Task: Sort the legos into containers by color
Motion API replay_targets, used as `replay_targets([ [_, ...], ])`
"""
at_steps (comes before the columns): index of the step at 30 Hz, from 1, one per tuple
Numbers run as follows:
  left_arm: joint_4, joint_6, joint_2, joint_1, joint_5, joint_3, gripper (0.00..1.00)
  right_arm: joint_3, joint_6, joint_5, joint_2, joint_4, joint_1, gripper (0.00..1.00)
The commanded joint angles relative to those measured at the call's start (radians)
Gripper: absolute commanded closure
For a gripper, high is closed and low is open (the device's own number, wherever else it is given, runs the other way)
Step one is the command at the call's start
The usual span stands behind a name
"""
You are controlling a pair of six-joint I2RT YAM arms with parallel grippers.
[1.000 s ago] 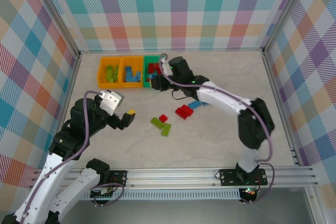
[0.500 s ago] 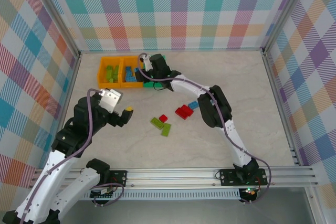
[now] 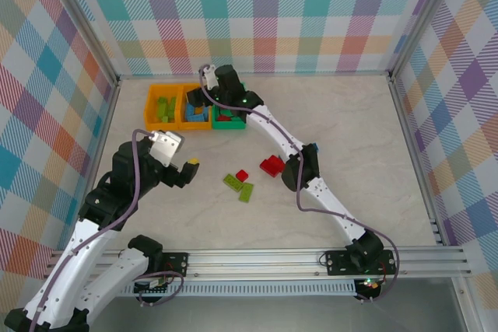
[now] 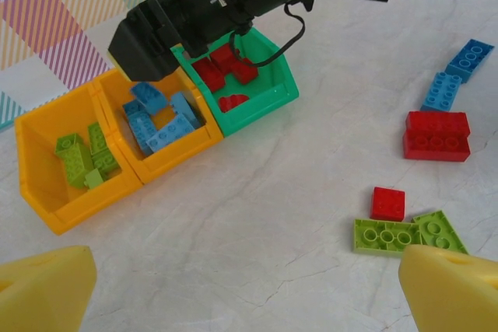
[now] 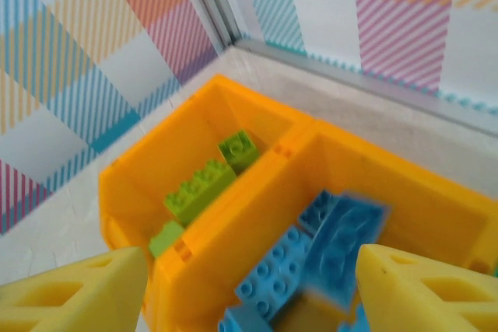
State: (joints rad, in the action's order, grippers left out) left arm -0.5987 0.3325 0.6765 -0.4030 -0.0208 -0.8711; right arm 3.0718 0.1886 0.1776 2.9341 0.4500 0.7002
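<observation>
The three joined containers stand at the back left: an orange bin [image 3: 162, 106] with lime bricks [image 5: 204, 184], a middle orange bin [image 3: 193, 114] with light blue bricks [image 5: 288, 270], and a green bin [image 3: 230, 120] with red bricks [image 4: 222, 71]. My right gripper [image 3: 205, 101] hangs open over the middle bin [image 5: 249, 293], with a blurred blue brick [image 5: 346, 239] below its fingers. Loose on the table lie a red block [image 3: 272, 165], a small red brick [image 3: 242, 175], two lime bricks [image 3: 239, 186] and blue bricks [image 4: 459, 71]. My left gripper [image 3: 189, 171] is open and empty [image 4: 249, 293], left of the loose bricks.
The right arm [image 3: 272, 134] stretches across the table from the near right to the bins and passes over the loose bricks. Checkered walls and a metal frame [image 3: 109, 106] close the table in. Bare tabletop [image 3: 350, 122] lies to the right.
The right gripper has swung left from the green bin to over the middle orange bin. The left arm has hardly moved.
</observation>
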Motion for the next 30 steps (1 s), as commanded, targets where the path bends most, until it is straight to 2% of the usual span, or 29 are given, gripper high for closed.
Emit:
replay_targets([
  [1, 0.011, -0.009, 0.004, 0.012, 0.017, 0.008, 0.00, 0.082, -0.071, 0.028, -0.043, 0.213, -0.004, 0.28],
  [5, 0.010, -0.009, 0.005, 0.013, 0.015, 0.009, 0.00, 0.082, -0.220, 0.058, -0.134, 0.418, -0.004, 0.19],
  [10, 0.009, -0.010, 0.010, 0.012, 0.017, 0.006, 0.00, 0.082, -0.431, 0.052, -0.247, 0.706, -0.004, 0.01],
  [17, 0.002, -0.016, 0.014, 0.012, 0.024, -0.002, 0.00, 0.038, -0.535, 0.181, -0.370, 1.015, -0.004, 0.00],
  [19, -0.002, -0.013, 0.012, 0.012, 0.021, 0.000, 0.00, -0.080, -0.558, 0.171, -0.442, 1.056, -0.004, 0.00],
  [21, -0.001, -0.009, 0.008, 0.012, 0.023, 0.001, 0.00, -0.303, -0.578, 0.114, -0.557, 1.034, -0.005, 0.00],
  [25, -0.001, -0.003, 0.009, 0.012, 0.059, 0.001, 0.00, -0.819, -0.611, -0.082, -0.831, 0.842, -0.004, 0.00],
  [28, -0.001, -0.004, 0.012, 0.012, 0.060, 0.001, 0.00, -1.066, -0.553, -0.147, -0.970, 0.722, -0.004, 0.00],
  [30, -0.006, -0.004, 0.014, 0.012, 0.054, -0.001, 0.00, -1.172, -0.479, -0.179, -1.023, 0.675, -0.004, 0.00],
])
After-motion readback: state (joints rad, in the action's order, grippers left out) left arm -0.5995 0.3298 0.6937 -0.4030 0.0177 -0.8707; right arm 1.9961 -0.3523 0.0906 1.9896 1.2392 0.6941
